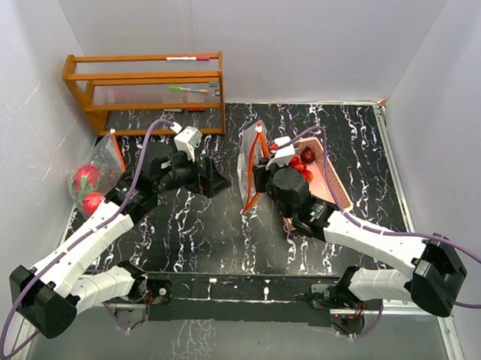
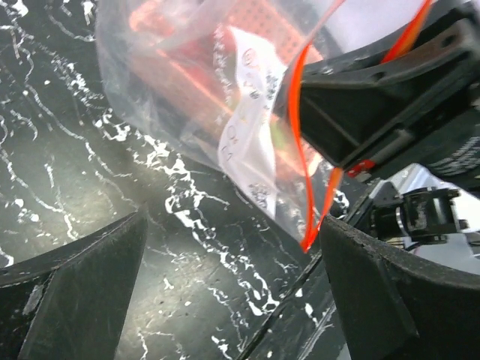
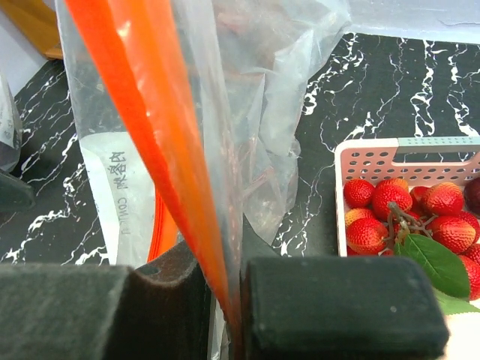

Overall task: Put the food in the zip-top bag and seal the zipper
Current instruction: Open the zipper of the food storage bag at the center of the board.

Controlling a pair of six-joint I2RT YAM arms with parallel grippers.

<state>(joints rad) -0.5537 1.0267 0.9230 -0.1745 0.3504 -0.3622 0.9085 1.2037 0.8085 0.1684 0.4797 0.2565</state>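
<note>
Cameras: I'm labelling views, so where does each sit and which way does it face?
Top: above, behind the bases, looking down; left arm, right arm, held bag, basket.
Left wrist: faces the bag; own open fingers frame it.
Right wrist: looks along own end effector pinching the zipper; basket right.
All share the bag.

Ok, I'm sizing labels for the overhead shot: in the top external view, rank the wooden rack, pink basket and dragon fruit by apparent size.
1. wooden rack
2. pink basket, though the right arm covers part of it
3. dragon fruit, clearly smallest
</note>
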